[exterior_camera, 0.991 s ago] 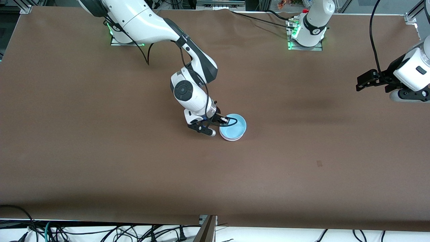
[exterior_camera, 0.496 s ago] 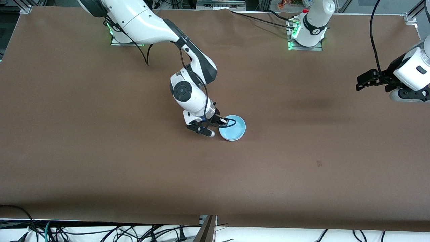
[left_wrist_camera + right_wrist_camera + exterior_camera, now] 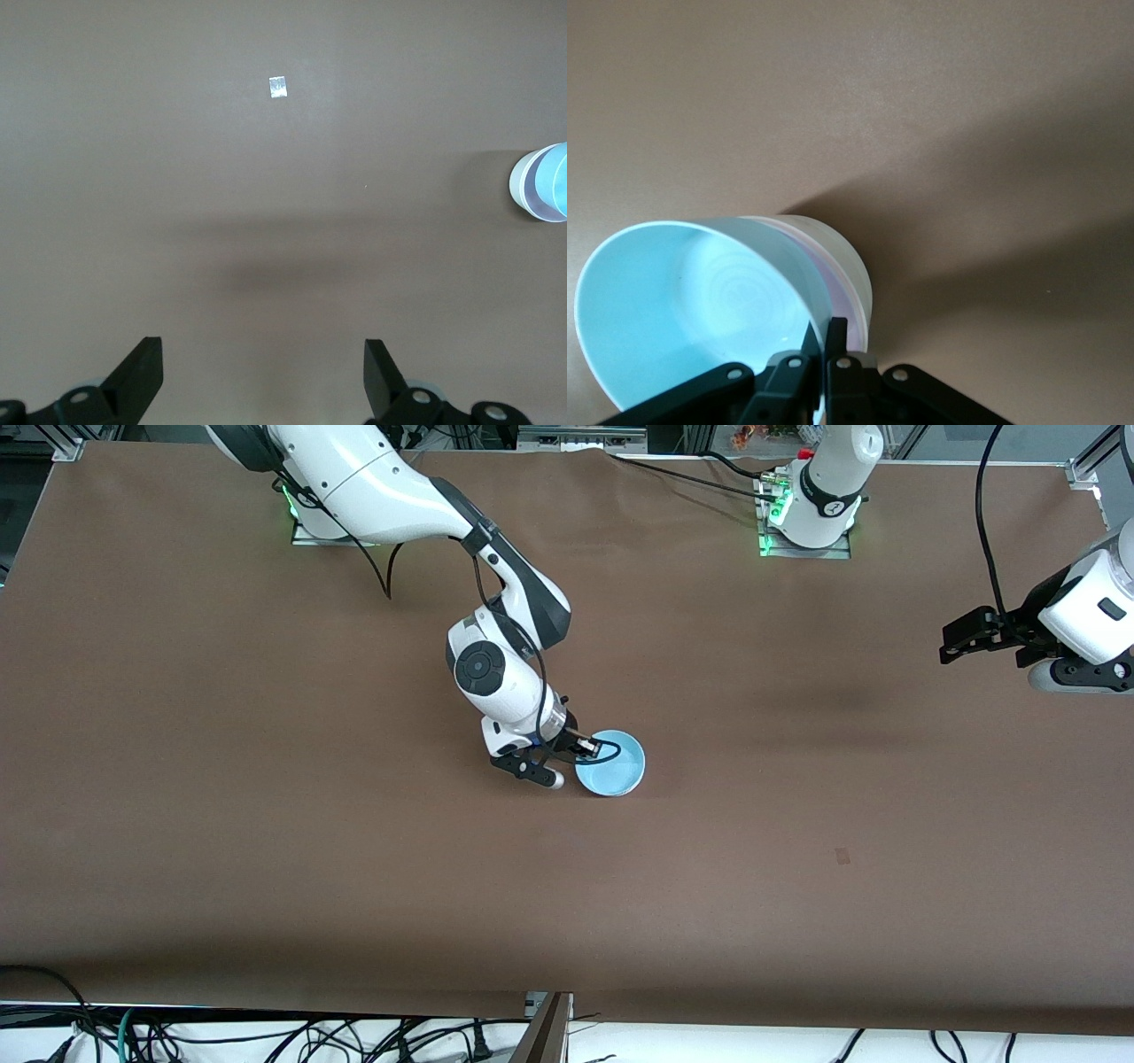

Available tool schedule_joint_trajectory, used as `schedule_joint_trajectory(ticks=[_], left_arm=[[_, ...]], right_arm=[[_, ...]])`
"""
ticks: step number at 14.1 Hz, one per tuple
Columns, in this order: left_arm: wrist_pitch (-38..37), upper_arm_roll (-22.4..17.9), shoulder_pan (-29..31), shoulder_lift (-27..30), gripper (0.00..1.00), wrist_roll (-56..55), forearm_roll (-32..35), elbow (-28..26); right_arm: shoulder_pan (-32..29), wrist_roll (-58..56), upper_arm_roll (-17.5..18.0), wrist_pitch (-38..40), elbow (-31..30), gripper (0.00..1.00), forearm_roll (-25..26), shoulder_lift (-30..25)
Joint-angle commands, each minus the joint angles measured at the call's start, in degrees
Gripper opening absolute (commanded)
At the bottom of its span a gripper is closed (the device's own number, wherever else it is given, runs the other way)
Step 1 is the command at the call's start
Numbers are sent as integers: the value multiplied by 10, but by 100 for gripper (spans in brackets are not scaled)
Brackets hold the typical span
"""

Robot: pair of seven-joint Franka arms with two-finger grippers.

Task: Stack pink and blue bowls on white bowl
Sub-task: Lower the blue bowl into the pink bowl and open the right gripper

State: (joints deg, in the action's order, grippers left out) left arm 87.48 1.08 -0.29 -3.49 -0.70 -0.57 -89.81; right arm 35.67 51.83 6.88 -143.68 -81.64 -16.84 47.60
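The blue bowl [image 3: 613,766] sits tilted in a stack near the middle of the table. My right gripper [image 3: 585,748] is shut on its rim at the right arm's end. In the right wrist view the fingertips [image 3: 823,341] pinch the blue bowl [image 3: 691,301] wall, with a thin edge of the pink bowl [image 3: 835,297] and the white bowl [image 3: 852,266] showing under it. From the front the blue bowl hides both. My left gripper [image 3: 952,642] waits open in the air at the left arm's end of the table, its fingers [image 3: 264,372] wide apart; the stack [image 3: 540,181] shows in its view.
The brown table [image 3: 266,824] carries a small pale tape patch [image 3: 842,856], nearer the front camera than the stack, also seen as a tape patch [image 3: 278,87] in the left wrist view. Cables [image 3: 266,1036] hang along the table's front edge.
My right gripper has shifted slightly with the blue bowl, settling it lower over the stack; the pink and white rims seen from the front earlier are now covered. The left arm has not moved.
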Motion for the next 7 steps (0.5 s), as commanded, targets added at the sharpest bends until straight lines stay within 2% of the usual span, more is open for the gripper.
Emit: schedule_joint_trajectory(ticks=[1, 2, 3, 4, 5, 6, 7], left_arm=[[-9, -8, -8, 7, 100, 3, -2, 2], [-9, -8, -8, 7, 100, 3, -2, 2], [-9, -8, -8, 7, 100, 2, -2, 2], [-9, -8, -8, 7, 100, 1, -2, 2], [-9, -8, -8, 7, 100, 1, -2, 2], [-9, -8, -8, 7, 100, 1, -2, 2], [-9, -9, -8, 7, 100, 1, -2, 2]], right_arm=[[2, 1, 1, -5, 14, 0, -3, 12], [2, 2, 1, -5, 14, 4, -3, 12], [1, 1, 1, -5, 14, 19, -3, 12], [0, 1, 1, -7, 15, 56, -3, 12], [2, 5, 1, -8, 28, 89, -3, 12], [3, 7, 1, -5, 41, 99, -5, 12], [3, 20, 1, -3, 51, 99, -6, 10]])
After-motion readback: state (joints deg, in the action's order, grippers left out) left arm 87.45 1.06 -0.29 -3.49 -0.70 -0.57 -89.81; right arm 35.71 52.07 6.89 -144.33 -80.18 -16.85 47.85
